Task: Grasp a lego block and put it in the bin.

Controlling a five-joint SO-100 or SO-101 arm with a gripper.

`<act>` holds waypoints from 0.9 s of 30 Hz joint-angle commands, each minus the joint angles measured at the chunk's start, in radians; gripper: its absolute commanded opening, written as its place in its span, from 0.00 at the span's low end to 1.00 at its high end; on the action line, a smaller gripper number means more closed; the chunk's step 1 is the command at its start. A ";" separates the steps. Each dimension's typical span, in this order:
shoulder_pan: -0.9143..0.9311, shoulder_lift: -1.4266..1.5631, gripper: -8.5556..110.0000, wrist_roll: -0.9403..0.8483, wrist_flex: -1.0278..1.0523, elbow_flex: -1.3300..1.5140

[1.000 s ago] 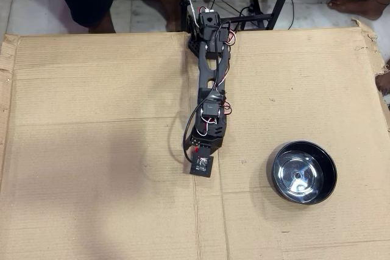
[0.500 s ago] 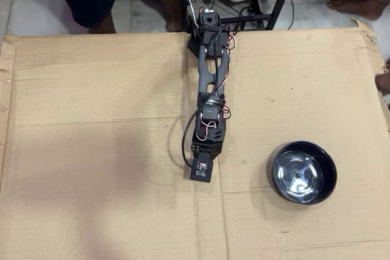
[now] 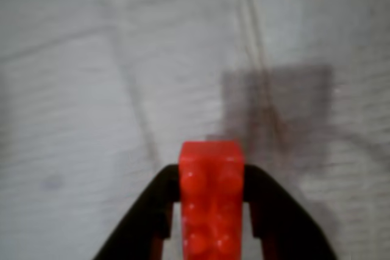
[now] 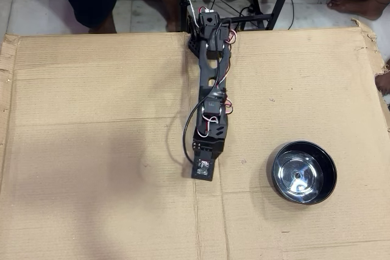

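**Op:** Cardboard sheet [image 4: 91, 150] under everything. I had the gripper [image 3: 211, 211] clamped on the lego block [image 3: 211, 199], fingers on its long sides, block lifted clear.

**Eng:** Handling?

**Op:** Judged it light, rigid, slick plastic. Bin [image 4: 303, 172] sat well right in overhead view. No readable writing.

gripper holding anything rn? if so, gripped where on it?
Yes: the gripper is shut on the red lego block. In the wrist view the two black fingers press its long sides, studs facing the camera, one end sticking out past the fingertips.
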 commanded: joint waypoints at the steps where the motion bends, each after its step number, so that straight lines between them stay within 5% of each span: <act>1: -0.028 0.107 0.07 0.040 0.028 -0.038; 12: -0.193 0.181 0.07 0.086 0.008 -0.058; 27: -0.449 0.167 0.07 0.202 -0.379 -0.084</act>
